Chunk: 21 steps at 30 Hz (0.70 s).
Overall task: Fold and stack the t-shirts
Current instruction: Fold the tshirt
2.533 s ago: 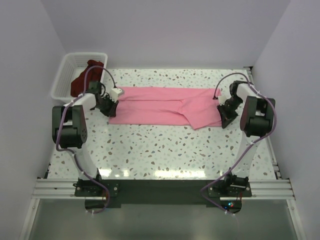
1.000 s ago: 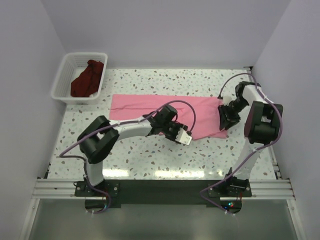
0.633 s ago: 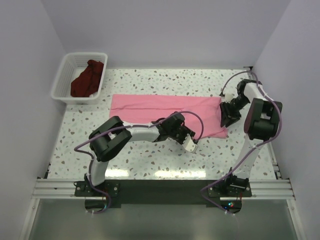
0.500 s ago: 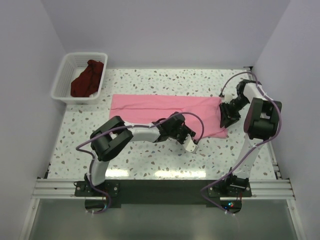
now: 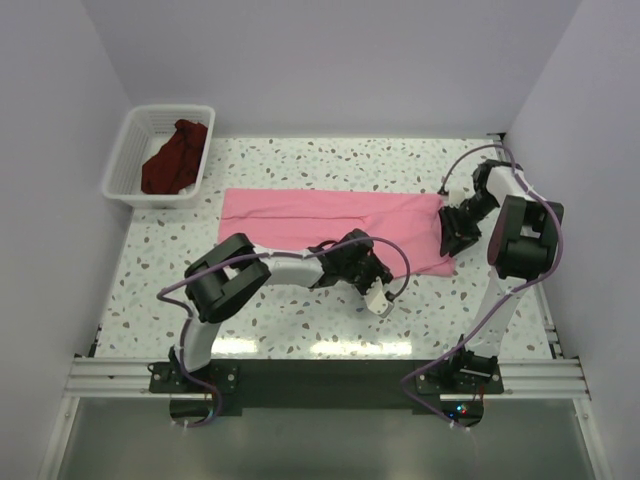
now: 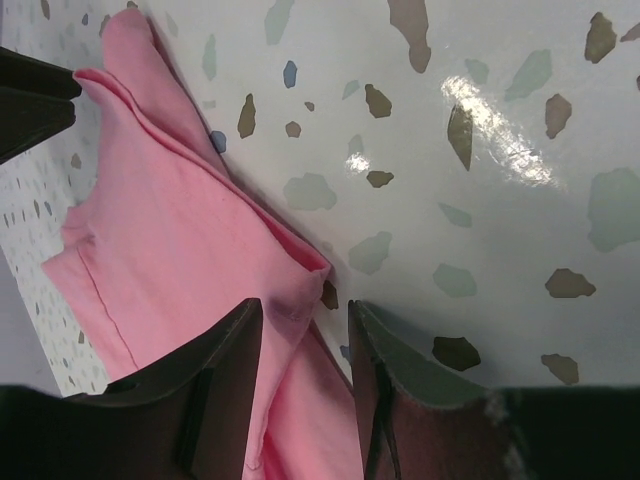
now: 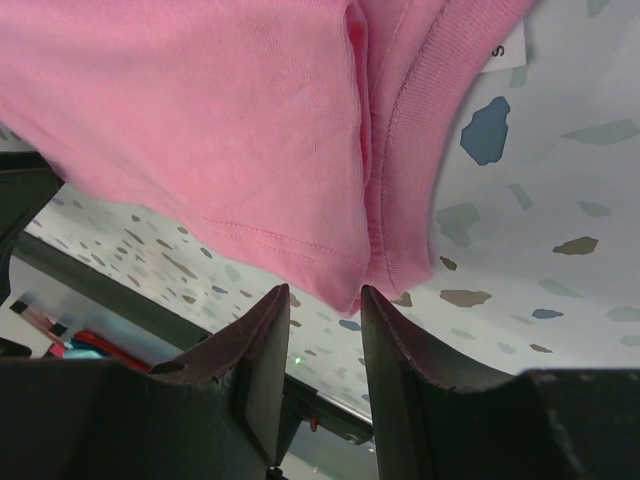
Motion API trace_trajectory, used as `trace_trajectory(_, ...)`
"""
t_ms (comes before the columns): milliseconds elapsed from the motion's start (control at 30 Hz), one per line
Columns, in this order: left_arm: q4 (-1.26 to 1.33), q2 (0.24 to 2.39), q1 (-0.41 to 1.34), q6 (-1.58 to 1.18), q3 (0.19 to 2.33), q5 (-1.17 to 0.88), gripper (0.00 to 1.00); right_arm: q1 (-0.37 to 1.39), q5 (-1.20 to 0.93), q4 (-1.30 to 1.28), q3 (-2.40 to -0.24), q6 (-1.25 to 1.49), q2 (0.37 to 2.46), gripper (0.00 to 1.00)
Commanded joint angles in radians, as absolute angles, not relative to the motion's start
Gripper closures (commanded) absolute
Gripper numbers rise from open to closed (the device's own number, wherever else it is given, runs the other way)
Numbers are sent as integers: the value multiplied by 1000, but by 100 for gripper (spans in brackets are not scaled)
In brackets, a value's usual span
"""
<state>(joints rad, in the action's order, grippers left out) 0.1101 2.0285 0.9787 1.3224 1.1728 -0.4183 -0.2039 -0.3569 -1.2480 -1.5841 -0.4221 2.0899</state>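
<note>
The light pink t-shirt [image 5: 310, 210] lies spread in a long band across the middle of the table. My left gripper [image 5: 375, 275] reaches over to its near edge; in the left wrist view the gripper [image 6: 305, 340] is open, with a folded edge of the pink shirt [image 6: 170, 230] lying between its jaws. My right gripper [image 5: 455, 238] is at the shirt's right end; in the right wrist view it [image 7: 325, 305] is open, with a corner of the pink shirt [image 7: 220, 110] at its fingertips. The dark maroon t-shirt [image 5: 175, 160] lies crumpled in the basket.
The white lattice basket [image 5: 128, 150] stands at the back left corner. A white label [image 7: 505, 50] shows at the pink shirt's collar. Walls close in the table on the left, back and right. The speckled table [image 5: 300, 320] runs in front of the shirt.
My left arm swung from the shirt's left end across to its near middle edge, then shifted slightly. My right gripper rose a little at the shirt's right end.
</note>
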Motion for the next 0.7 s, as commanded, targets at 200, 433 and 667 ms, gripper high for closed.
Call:
trace_trajectory(200,40,2062,996,1410,1229,-454,56,-206,-354,-1249,-1577,-422,2099,64)
trace_trajectory(433,8,2072,997,1416,1255,-459,78,-204,-370,-1272,-1606,-419,2111,73)
trace_trajectory(667,3,2077,997,1420,1264,-462,81,-204,-313,-1244,-1589,-408,2102,62)
